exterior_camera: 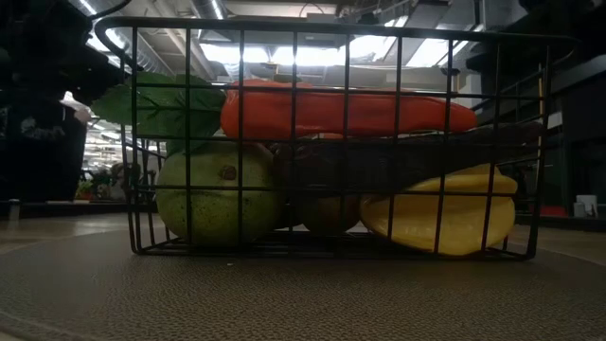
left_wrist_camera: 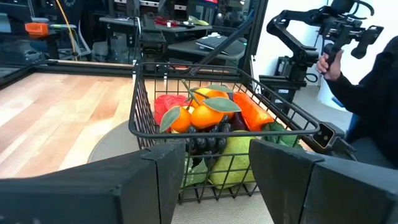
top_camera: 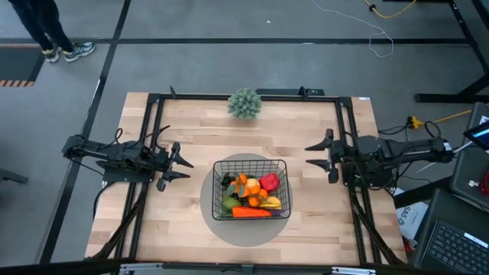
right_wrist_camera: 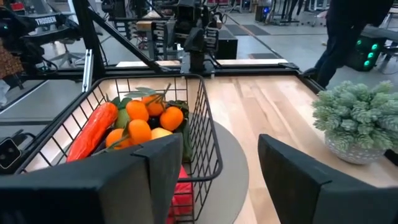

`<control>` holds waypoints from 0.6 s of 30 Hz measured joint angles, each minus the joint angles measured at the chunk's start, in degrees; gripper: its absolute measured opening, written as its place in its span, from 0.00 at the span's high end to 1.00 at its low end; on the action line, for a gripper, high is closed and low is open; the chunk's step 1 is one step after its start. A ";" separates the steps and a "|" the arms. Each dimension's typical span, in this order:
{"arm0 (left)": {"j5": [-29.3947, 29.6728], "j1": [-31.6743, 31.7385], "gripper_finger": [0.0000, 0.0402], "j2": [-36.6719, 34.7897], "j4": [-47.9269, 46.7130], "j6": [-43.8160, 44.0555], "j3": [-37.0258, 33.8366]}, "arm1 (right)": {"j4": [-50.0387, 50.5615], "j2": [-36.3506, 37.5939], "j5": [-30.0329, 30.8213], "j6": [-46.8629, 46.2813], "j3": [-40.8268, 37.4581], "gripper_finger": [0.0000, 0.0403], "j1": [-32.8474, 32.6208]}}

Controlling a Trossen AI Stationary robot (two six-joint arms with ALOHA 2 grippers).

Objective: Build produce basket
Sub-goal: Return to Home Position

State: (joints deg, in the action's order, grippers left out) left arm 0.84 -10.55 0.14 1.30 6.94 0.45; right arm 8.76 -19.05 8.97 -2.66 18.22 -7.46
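Observation:
The black wire basket stands on a round grey mat near the table's middle. It holds the produce: oranges, a carrot, a red pepper, a green pear, a yellow banana and dark grapes. My left gripper hovers open to the basket's left, fingers pointing at it. My right gripper hovers open to the basket's right. Neither touches anything.
A spiky grey-green ball plant sits at the table's far edge, behind the basket. A person's legs show on the floor beyond the far left corner, and a person stands off the table's right side. Bare wood lies around the mat.

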 joint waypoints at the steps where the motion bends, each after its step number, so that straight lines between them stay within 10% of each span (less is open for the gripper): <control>1: -0.01 -0.01 0.59 0.00 0.00 0.01 0.00 | 0.46 0.44 0.00 -0.02 0.00 0.49 0.04; 18: -0.07 0.00 0.59 0.00 -0.04 0.00 0.00 | 0.57 0.83 -0.04 -4.64 0.00 0.49 0.02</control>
State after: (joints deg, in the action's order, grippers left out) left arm 0.78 -10.55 0.14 1.26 6.94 0.45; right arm 9.32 -18.22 8.93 -7.29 18.22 -7.44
